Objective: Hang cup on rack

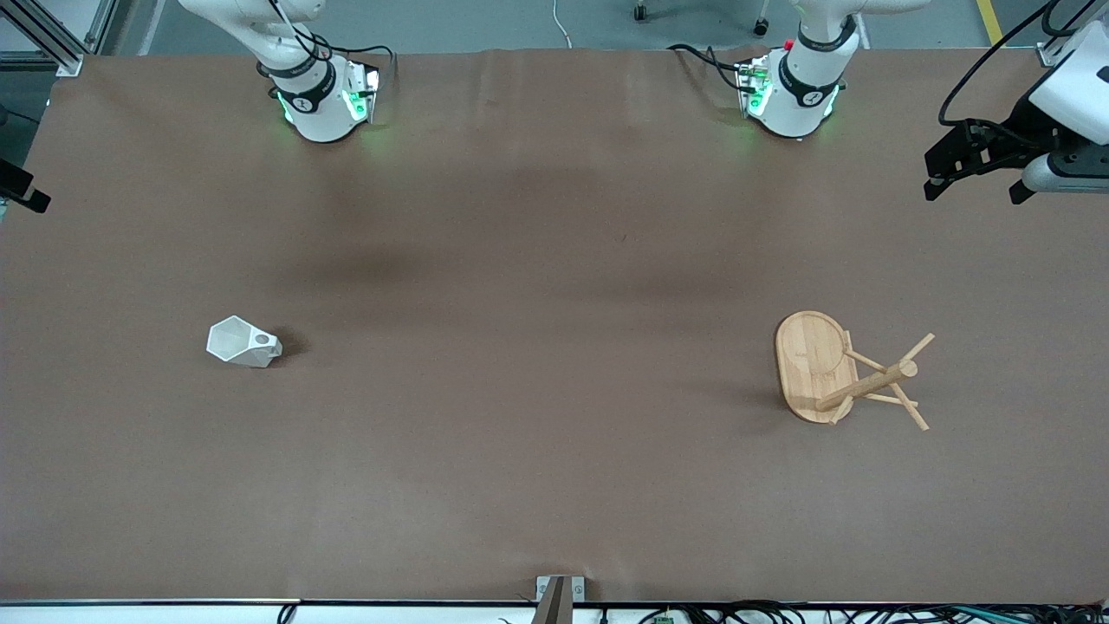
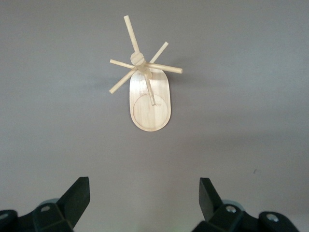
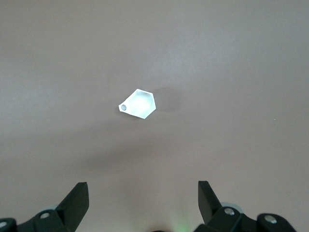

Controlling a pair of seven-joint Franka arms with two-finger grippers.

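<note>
Two grippers are what I am working with, and both are standing wide open with nothing between their fingers. I am holding my left gripper (image 2: pixel 144 203) high over the brown table (image 1: pixel 554 485) at the left arm's end, and its wrist view is looking down on the bamboo mug rack (image 2: pixel 148 92), with bare tabletop showing between the two black fingertips. I am holding my right gripper (image 3: pixel 143 205) high over the right arm's end, looking down on the white faceted cup (image 3: pixel 138 104), again with only table between the fingertips. In the front view my left gripper (image 1: pixel 975 178) is showing at the picture's edge near that arm's base, while my right one is showing only as a dark piece at the other edge.

The cup (image 1: pixel 243 341) is sitting alone on the table toward the right arm's end, its blocky handle with the round hole pointing toward the middle of the table. The rack (image 1: pixel 845 373) is standing on its oval base toward the left arm's end, its thin pegs angling out from the round post. Cup and rack are lying well apart, and neither gripper is touching either of them.
</note>
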